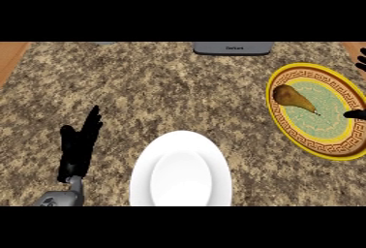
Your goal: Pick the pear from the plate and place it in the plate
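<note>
Speckled granite worktop (164, 92) carries everything. Pear (294, 98), brown, lies on patterned yellow-rimmed plate (286, 77) near worktop's right edge, stem twd the plate's middle. Right hand (355, 114) only partly seen at right edge, fingertips over that plate's rim, apart from pear; open or closed – can't tell. White plate (180, 169) sits at front edge, centre. Left hand (80, 145) w/ fingers straight, open, near front-left. Grey object (233, 48) at back edge.

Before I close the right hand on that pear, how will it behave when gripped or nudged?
The pear lies on its side on the patterned plate, so a nudge would probably roll it in an arc. Its tapered neck may slip from fingers; the rounder body looks easier to grip. It probably stays rigid.
</note>
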Robot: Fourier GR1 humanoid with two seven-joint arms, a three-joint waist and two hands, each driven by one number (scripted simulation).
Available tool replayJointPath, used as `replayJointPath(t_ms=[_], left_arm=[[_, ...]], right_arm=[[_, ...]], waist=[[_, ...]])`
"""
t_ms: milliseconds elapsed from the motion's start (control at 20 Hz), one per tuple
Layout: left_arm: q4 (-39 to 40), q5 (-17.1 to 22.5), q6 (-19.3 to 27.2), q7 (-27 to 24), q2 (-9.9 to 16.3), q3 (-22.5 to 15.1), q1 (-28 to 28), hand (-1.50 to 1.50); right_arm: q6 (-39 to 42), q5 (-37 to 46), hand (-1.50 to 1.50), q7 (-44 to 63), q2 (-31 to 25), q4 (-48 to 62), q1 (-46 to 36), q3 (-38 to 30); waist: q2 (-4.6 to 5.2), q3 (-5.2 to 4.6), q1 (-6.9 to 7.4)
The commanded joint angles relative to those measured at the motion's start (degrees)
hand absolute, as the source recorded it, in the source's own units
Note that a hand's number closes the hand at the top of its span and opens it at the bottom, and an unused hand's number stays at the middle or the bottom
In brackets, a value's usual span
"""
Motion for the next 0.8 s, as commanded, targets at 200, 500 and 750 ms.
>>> replayJointPath(t_ms=[200,500,750], left_arm=[[1.2,-1.0,-0.3,-1.0,-0.8,-0.3,-0.1,0.0],[-1.7,-1.3,-0.2,3.9,0.0,0.6,-3.1,0.0],[-1.8,-0.6,-2.4,0.7,1.0,1.2,0.5,0.0]], right_arm=[[3.9,-0.3,-1.5,-8.0,-2.0,6.7,-1.3,-0.4],[0.5,0.0,-1.5,-8.9,0.9,4.5,0.5,1.4],[-2.6,2.6,-1.5,-12.3,-0.5,8.5,2.5,2.9]], waist=[[0.11,0.02,0.48],[-0.12,-0.02,-0.01],[-0.01,0.01,0.37]])
